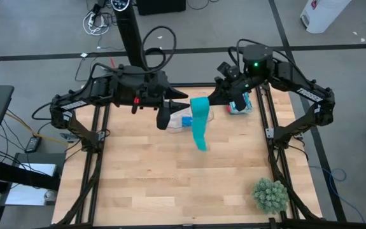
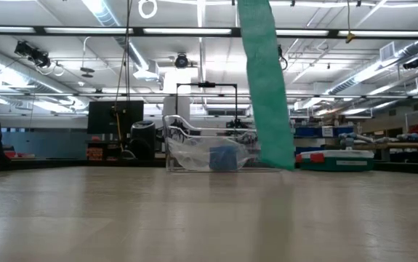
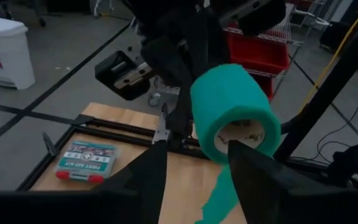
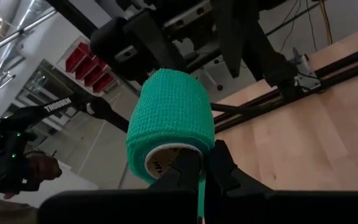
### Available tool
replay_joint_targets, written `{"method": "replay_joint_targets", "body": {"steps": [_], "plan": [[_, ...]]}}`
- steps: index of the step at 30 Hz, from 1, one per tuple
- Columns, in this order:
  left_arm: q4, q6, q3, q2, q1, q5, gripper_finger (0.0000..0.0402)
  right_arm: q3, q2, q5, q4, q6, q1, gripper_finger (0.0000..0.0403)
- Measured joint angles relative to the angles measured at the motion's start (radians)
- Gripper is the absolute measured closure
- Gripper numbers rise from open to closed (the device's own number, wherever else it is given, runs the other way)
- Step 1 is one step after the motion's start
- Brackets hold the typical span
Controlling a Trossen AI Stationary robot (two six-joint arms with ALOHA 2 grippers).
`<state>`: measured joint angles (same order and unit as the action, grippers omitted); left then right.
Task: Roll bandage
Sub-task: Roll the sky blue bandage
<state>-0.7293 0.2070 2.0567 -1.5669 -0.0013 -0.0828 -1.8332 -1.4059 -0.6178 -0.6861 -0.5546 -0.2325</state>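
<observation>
- High view is showing both arms meeting above the far half of the tabletop (image 1: 170,184), with the bandage (image 1: 199,121) hanging between them toward 12 o'clock from the tabletop's middle.
- Right end effector (image 4: 203,167) is pinching the lower rim of the bandage's rolled part, fingers closed tight on it, a loose teal tail trailing down.
- Left end effector (image 3: 194,168) is standing partly open, its fingers apart on either side of the roll and gripping nothing.
- Low view is showing the tail dangling clear of the wood, in front of a clear plastic bag (image 2: 209,153) holding a blue roll (image 2: 223,158).
- First aid kit (image 3: 86,160) is lying at the tabletop's far edge; a green spiky ball (image 1: 270,194) is sitting at 5 o'clock.
</observation>
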Motion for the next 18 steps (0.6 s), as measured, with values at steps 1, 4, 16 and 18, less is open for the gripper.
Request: {"method": "replay_joint_targets", "body": {"steps": [1, 4, 16, 18], "plan": [[0.000, 0.000, 0.000, 0.000, 0.000, -0.001, 0.0222, 0.000, 0.000, 0.000, 0.000, 0.003, 0.000, 0.0403], [-0.001, -0.001, 0.000, -0.005, 0.001, -0.002, 0.0221, 0.000, 0.000, 0.006, 0.003, 0.011, 0.000, 0.0403], [-0.001, 0.036, 0.000, -0.029, 0.001, -0.018, 0.0227, 0.001, -0.047, -0.008, 0.062, 0.035, 0.010, 0.0403], [0.002, 0.039, 0.000, -0.029, 0.001, -0.018, 0.0238, 0.001, -0.047, -0.007, 0.067, 0.036, 0.010, 0.0403]]}}
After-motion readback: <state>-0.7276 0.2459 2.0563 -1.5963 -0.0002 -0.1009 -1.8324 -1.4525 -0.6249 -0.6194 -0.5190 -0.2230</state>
